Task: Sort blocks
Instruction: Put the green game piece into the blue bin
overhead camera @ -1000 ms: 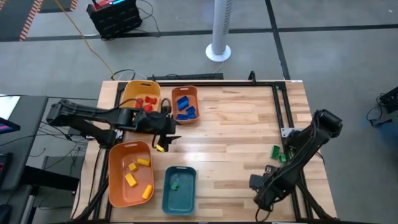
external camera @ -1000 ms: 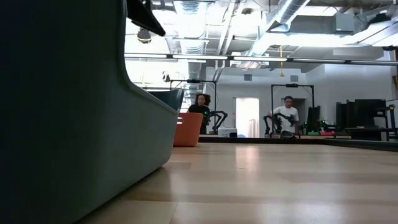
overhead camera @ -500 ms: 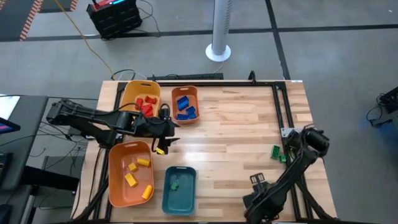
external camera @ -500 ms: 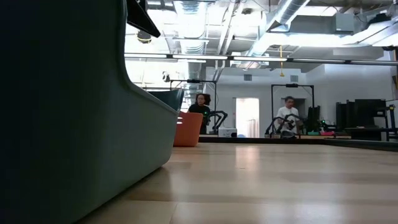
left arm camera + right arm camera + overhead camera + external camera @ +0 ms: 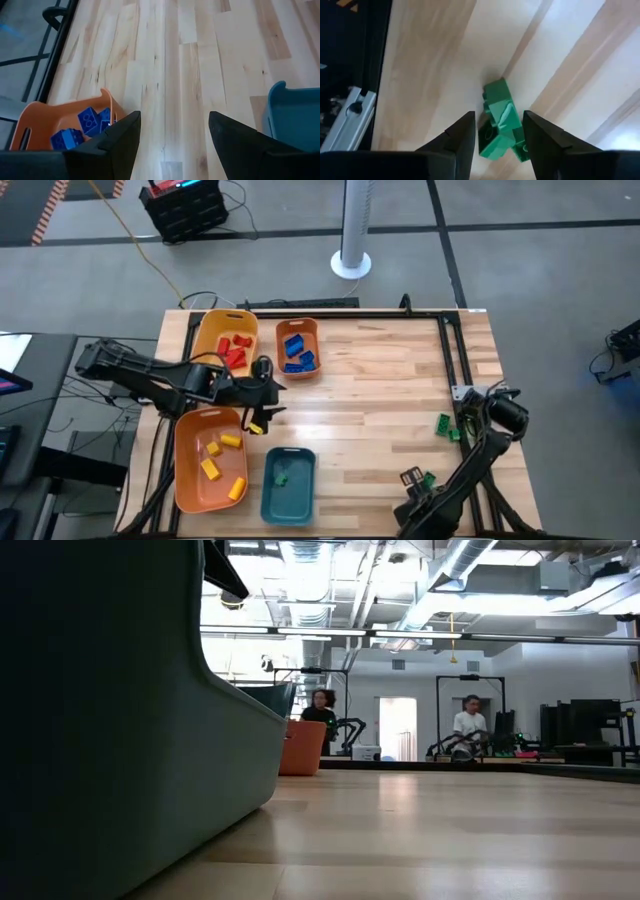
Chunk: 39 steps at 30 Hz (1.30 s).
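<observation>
Near the table's front right corner my right gripper (image 5: 418, 480) points down at a green block (image 5: 499, 125) that lies on the wood, and its fingers are partly open above it. Two more green blocks (image 5: 447, 427) lie by the right edge. My left gripper (image 5: 172, 120) hangs open over bare wood between the trays, with nothing between its fingers. In the high view a small yellow bit (image 5: 255, 426) shows under it; whether that is a block I cannot tell. My right gripper does not hold the green block yet. The fingers (image 5: 462, 137) come from above and point down. The block lies on the table, slanted across the gap, its far end sticking out past the fingertips.
A yellow tray (image 5: 210, 320) holds red blocks, a small orange tray (image 5: 300, 326) blue ones, a big orange tray (image 5: 182, 480) yellow ones, and a teal tray (image 5: 300, 505) one green block. A black frame (image 5: 448, 360) runs along the right side. People stand in the room behind.
My right arm has folded down and toward the table's near edge, and its wrist has rolled. Its gripper has sunk toward the green block near the front right corner.
</observation>
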Tool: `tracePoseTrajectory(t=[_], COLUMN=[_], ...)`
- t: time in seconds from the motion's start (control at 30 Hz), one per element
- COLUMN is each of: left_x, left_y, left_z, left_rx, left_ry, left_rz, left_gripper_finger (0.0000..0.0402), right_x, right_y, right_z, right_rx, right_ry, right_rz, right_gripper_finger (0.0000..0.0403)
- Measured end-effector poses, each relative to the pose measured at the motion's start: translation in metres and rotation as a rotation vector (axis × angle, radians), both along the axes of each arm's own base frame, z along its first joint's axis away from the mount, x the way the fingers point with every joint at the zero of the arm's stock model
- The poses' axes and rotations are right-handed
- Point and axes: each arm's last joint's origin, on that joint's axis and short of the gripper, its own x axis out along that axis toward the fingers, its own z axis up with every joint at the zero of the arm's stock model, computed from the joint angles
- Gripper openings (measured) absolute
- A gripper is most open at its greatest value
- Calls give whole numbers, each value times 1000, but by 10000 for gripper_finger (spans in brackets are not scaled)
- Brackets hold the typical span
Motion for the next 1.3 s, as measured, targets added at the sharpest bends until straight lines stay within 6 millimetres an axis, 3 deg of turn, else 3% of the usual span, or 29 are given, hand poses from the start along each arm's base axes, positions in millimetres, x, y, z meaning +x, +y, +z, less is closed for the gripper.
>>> tracePoseTrajectory(t=[0.2,0.37,0.67,0.9,1.13,1.3], left_x=[-1,-1,-4,-5,-9,-13], left_y=[-1,-1,0,0,-4,-8], left_z=[0,0,-3,-5,-7,-9], left_rx=[11,11,9,8,59,137], left_ry=[0,3,42,60,111,145], left_rz=[8,11,22,27,-24,-97], left_gripper_finger=[231,231,231,231,231,231], right_x=[6,6,-6,-10,-6,9], right_y=[-4,-4,-4,-12,-17,-29], right_z=[0,-3,-28,-43,-43,-39], right_rx=[-1,18,7,-8,-19,-83], right_ry=[-3,-9,-25,-9,-16,-109], right_rz=[-55,-1,60,123,185,153], right_gripper_finger=[218,260,258,208,80,75])
